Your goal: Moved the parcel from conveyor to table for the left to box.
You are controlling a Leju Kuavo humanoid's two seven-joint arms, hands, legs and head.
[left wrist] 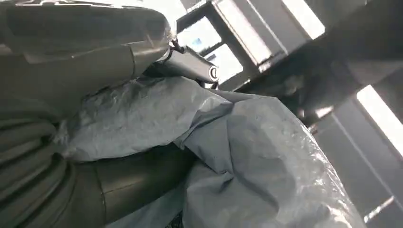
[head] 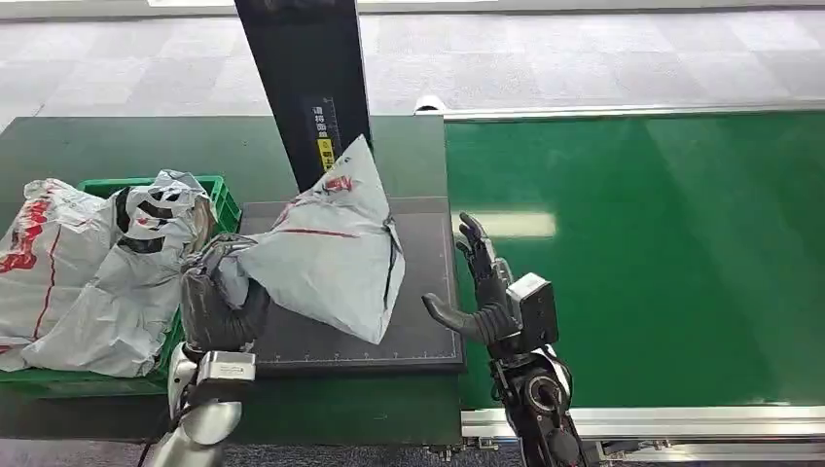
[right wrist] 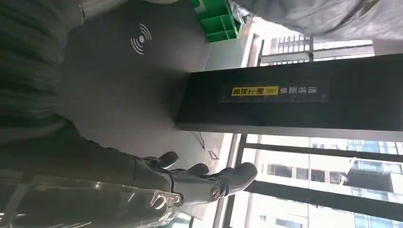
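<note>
In the head view the left hand [head: 216,302] is in the lower left of the frame and holds the grey parcel [head: 336,248] by its lower left corner. The fingers [head: 209,258] are closed around the crumpled plastic. The parcel is lifted and tilted, with one corner pointing up in front of the black post [head: 306,83], and most of it hangs over the dark scale pad [head: 418,321] in the centre of the frame. It is not possible to tell whether its lower edge touches the pad. In the left wrist view the grey plastic of the parcel [left wrist: 247,147] is pressed between the thumb and the darker fingers [left wrist: 142,178].

The right hand [head: 486,292] is just right of centre, near the right edge of the pad and the left edge of the green conveyor belt [head: 662,253]. Its fingers are spread apart and point up, the thumb points to the left, and it holds nothing.

At the left edge of the frame a green crate [head: 226,199] stands on the desk [head: 117,146] and contains other grey parcels [head: 88,282] with red print.
</note>
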